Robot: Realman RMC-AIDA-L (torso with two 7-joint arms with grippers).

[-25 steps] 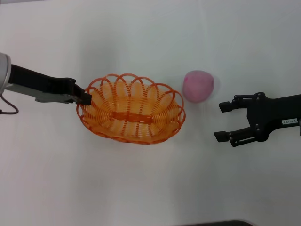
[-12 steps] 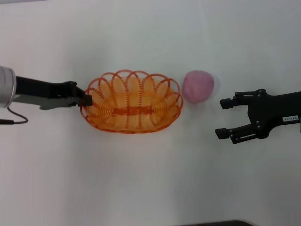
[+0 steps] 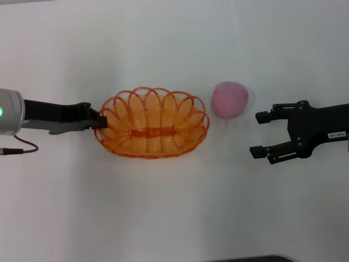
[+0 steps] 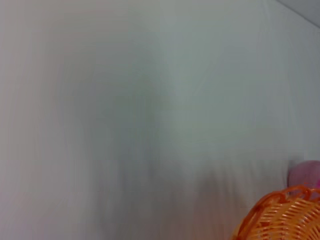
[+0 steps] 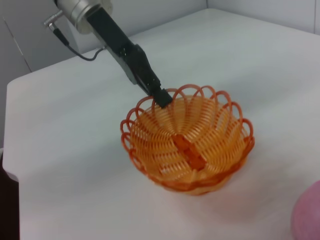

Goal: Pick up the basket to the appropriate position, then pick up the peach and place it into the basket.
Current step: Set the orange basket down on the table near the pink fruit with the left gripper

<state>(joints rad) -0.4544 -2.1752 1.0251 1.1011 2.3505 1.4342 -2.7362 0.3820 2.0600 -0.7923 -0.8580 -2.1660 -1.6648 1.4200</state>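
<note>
The orange basket (image 3: 152, 123) sits level at the middle of the white table, and I cannot tell whether it touches the surface. My left gripper (image 3: 100, 119) is shut on the basket's left rim; the right wrist view shows the grip (image 5: 161, 97) on the basket (image 5: 187, 142). The pink peach (image 3: 230, 99) lies on the table just right of the basket, apart from it. My right gripper (image 3: 258, 134) is open and empty, to the right of the peach and slightly nearer me. The left wrist view shows only a part of the basket (image 4: 282, 217) and the peach (image 4: 306, 173).
The white table (image 3: 174, 207) has open surface in front of, behind and around the basket. A cable (image 3: 16, 150) hangs from my left arm at the left edge. The table's corner and edge show in the right wrist view (image 5: 10, 170).
The basket has gone from tilted and raised to level and lower, hardly shifting sideways as my left gripper lowered it. The right gripper has barely moved.
</note>
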